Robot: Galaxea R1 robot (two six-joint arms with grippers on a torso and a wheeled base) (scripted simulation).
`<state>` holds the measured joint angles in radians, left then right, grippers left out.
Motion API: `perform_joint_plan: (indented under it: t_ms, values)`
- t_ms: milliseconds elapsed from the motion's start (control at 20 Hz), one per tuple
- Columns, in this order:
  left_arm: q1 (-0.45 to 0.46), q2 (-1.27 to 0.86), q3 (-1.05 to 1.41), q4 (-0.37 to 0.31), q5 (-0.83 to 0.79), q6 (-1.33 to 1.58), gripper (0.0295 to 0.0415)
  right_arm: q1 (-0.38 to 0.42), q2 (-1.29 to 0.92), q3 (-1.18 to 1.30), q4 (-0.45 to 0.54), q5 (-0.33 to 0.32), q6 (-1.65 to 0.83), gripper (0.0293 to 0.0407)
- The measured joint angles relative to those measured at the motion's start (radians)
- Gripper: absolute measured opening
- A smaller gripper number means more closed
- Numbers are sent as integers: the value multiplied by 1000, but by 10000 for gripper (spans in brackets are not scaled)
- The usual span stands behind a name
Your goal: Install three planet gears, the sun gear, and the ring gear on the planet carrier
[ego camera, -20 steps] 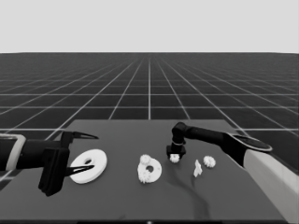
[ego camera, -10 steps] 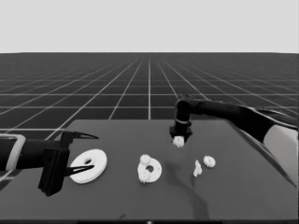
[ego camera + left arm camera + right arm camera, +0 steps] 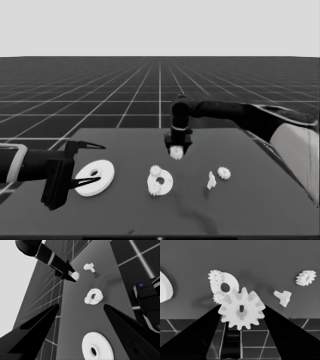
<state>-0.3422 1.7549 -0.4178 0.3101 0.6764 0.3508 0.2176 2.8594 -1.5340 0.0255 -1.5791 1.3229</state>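
Four gears (image 3: 241, 311), two round parts (image 3: 95, 177).

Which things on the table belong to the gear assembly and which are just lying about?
Job: gear held in the right tool; smaller round part carrying two gears; loose gear; larger round part.
Lying about: thin white piece; parked left tool.

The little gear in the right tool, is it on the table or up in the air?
In the air: the right tool holds the gear above the table.

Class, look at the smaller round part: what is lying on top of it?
Two small gears sit on the smaller round part, beside its open centre hole. The gear in the right gripper covers part of its rim in the right wrist view.
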Motion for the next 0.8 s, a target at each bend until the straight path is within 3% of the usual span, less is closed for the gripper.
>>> perform_joint_plan:
  t_ms: [350, 400, 450, 500, 600, 800]
  values:
    - [0, 0, 0, 0, 0, 0, 385, 3, 43, 16, 3, 2, 60, 312]
    - [0, 0, 0, 0, 0, 0, 385, -123, 41, 22, -150, 31, 65, 312]
    - [0, 0, 0, 0, 0, 0, 385, -234, 48, -6, -241, 50, 48, 312]
    - [0, 0, 0, 0, 0, 0, 385, -295, 58, -44, -291, 66, 24, 312]
    - [0, 0, 0, 0, 0, 0, 385, -344, 71, -92, -333, 87, -5, 312]
    - [0, 0, 0, 0, 0, 0, 385, -363, 79, -118, -351, 99, -20, 312]
